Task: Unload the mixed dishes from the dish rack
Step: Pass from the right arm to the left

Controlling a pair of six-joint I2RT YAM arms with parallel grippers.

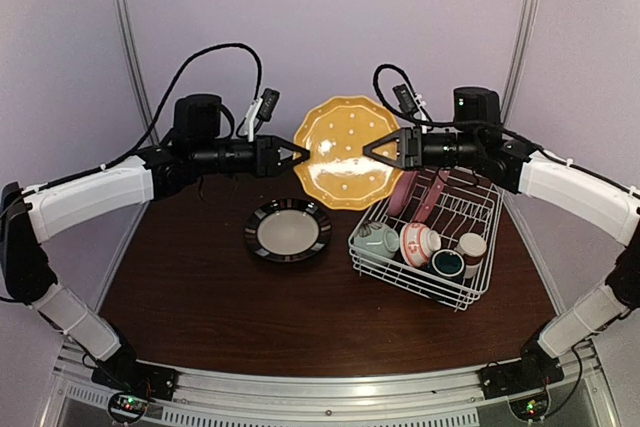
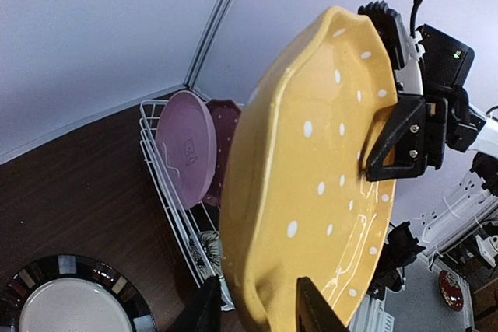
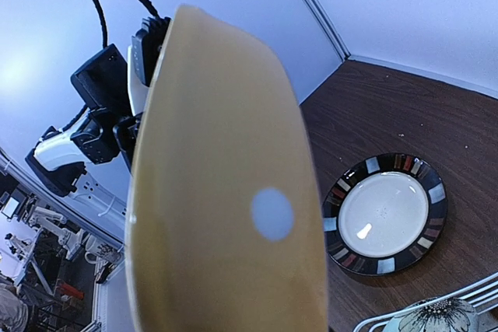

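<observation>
Done so far: one black-rimmed plate (image 1: 288, 230) lies flat on the table (image 1: 190, 287), outside the dish rack (image 1: 470, 297), at about 9 o'clock from it.
In hand: the yellow white-dotted scalloped plate (image 1: 345, 152) hangs on edge in the air between my two grippers. It is clear of the rack, at about 1 o'clock from the black-rimmed plate.
My right gripper (image 1: 368, 150): clamped on the yellow plate's rim at its 3 o'clock side. I judge that it carries the plate's weight.
My left gripper (image 1: 303, 156): at the plate's 9 o'clock rim, with one of its fingers (image 2: 319, 312) on each side of the edge. My wrist view does not show whether both press on the rim, so I cannot tell if this side grips.
Step, as I judge it: a handover from right to left, partway through. The yellow plate is not yet set down.
Left in the rack, plates: two pink plates (image 1: 405, 190) stand upright among the prongs at the 11 o'clock end.
Left in the rack, bowls: a pale green bowl (image 1: 378, 240) sits at the 9 o'clock edge, with a red-patterned bowl (image 1: 418, 244) touching it at its 3 o'clock.
Left in the rack, cups: two small cups (image 1: 447, 264) stand side by side toward 4 o'clock.
Progress: by my count, one dish is out, one is in the air and six are left to lift. The task is in its early part.
</observation>
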